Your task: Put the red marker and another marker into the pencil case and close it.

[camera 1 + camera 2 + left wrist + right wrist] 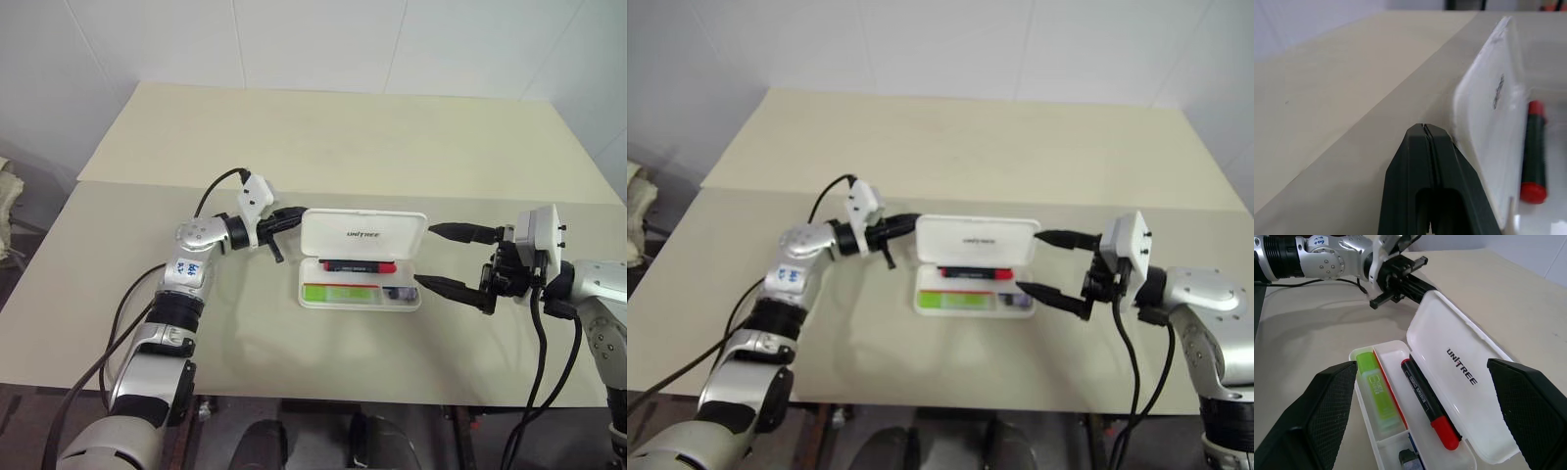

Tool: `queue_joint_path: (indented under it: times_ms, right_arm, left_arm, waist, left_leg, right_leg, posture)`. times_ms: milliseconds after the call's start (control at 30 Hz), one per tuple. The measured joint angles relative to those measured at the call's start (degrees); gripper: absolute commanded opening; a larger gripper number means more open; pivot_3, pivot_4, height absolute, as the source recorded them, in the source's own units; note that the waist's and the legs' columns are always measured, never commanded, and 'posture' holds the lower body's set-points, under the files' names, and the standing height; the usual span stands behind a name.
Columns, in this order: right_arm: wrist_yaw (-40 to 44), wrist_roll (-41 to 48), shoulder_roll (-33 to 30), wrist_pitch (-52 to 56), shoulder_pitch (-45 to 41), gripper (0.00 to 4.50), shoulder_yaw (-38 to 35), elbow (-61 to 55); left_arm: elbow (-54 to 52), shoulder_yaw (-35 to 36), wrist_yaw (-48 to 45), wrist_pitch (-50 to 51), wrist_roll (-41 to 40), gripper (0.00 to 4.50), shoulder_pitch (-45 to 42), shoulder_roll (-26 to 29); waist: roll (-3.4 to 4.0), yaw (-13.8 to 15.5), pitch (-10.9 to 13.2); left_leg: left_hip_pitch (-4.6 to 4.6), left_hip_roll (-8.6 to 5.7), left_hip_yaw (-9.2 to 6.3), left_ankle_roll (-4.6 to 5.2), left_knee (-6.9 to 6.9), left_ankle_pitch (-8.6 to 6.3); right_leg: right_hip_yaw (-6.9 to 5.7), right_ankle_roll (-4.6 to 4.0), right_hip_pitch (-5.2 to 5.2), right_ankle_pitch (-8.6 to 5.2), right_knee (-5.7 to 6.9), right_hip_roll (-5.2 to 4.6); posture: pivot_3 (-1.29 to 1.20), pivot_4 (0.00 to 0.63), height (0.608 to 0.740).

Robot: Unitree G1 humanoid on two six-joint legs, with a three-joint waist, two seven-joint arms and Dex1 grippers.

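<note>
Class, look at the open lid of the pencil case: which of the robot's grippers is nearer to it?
Left. The left gripper, shut, is right at the lid of the pencil case, behind its end. The right gripper, open, stands apart off the opposite end.

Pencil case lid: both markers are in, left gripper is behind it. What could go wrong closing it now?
The shut left gripper meets the upright lid near one end, so the light pencil case may twist or slide instead of closing. The open right gripper straddles the other end, where the lid could catch its finger.
</note>
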Motion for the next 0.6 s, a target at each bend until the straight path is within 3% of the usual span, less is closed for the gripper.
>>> queue_joint_path:
  times_ms: [233, 600]
  right_arm:
    - [-0.3, -0.1, 0.4, -0.2, 1.8, 4.5, 0.1, -0.4]
    - [-1.3, 1.3, 0.6, 0.5, 2.0, 4.5, -0.1, -1.2]
  left_arm:
    - [-3.8, 0.7, -7.8, -1.6, -2.9, 0.03, 1.9, 2.2]
    - [-6.1, -6.5, -16.3, -5.9, -0.9, 0.03, 2.7, 3.5]
  waist:
    - [0.0, 0.0, 0.0]
    - [0.0, 0.1, 0.0]
  left_leg:
    - [0.01, 0.0, 0.0, 0.0, 0.01, 0.0]
    - [0.0, 0.0, 0.0, 0.0, 0.03, 0.0]
  right_leg:
    - [0.01, 0.0, 0.0, 0.0, 0.0, 0.0]
    - [0.01, 0.0, 0.0, 0.0, 0.0, 0.0]
  posture:
    - [0.0, 0.15, 0.74]
    - [0.0, 0.15, 0.74]
